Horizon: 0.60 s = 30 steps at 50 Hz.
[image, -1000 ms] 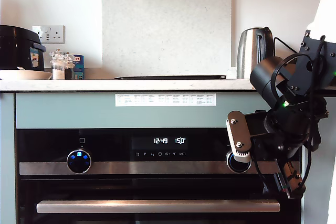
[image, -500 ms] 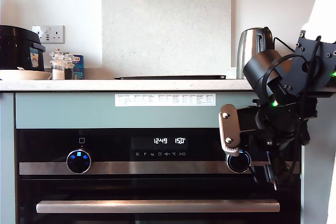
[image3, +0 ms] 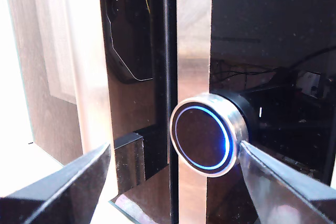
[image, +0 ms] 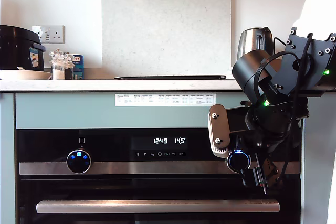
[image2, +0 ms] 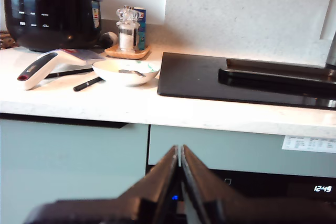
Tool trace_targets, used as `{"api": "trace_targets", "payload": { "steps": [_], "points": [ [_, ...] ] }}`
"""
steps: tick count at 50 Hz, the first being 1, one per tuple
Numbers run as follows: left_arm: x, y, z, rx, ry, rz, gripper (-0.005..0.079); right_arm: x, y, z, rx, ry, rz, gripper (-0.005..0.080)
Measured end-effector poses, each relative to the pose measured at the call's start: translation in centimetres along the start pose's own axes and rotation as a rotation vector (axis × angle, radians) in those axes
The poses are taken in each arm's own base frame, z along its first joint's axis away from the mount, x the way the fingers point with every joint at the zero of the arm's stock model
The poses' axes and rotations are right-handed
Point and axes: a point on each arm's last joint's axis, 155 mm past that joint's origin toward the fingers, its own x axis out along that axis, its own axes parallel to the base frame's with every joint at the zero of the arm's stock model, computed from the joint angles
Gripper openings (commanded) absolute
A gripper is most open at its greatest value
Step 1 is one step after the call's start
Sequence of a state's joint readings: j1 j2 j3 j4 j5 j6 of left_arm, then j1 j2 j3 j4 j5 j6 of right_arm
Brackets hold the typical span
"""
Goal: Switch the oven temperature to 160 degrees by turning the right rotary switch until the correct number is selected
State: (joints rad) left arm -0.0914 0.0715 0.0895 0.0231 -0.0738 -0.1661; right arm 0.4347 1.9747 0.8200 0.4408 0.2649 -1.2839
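Two fingers of my second gripper stand apart around the right rotary switch at the oven's right in the exterior view. The number reads 145 degrees. My first gripper's fingers are pressed together.

Bright, even daylight in the exterior view, blown out white at its upper right corner. Sharp focus there; blue ring glowing on the right rotary switch. Overexposed, blurred edges in second wrist view; soft glare on the worktop.
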Motion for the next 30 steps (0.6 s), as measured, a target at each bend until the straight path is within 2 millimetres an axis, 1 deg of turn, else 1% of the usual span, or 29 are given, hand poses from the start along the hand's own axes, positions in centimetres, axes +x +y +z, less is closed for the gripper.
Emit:
{"api": "trace_targets", "payload": {
  "steps": [5, 13, 22, 30],
  "points": [
    [0.0, 0.1, -0.3, 0.001, 0.011, 0.007, -0.0022, 0.0, -0.2, -0.1, -0.031, 0.005, -0.009, 0.0705],
    [0.0, 0.2, -0.3, 0.001, 0.013, 0.008, -0.0022, -0.1, -2.2, -0.1, -0.058, 0.026, -0.091, 0.0705],
    [0.0, 0.2, -0.2, 0.001, 0.009, 0.008, -0.0022, -0.2, -2.0, 0.1, -0.061, 0.020, -0.085, 0.0705],
    [0.0, 0.2, -0.2, 0.001, 0.009, 0.008, -0.0022, -0.2, -1.7, 1.2, -0.070, -0.021, -0.074, 0.0705]
  ]
}}
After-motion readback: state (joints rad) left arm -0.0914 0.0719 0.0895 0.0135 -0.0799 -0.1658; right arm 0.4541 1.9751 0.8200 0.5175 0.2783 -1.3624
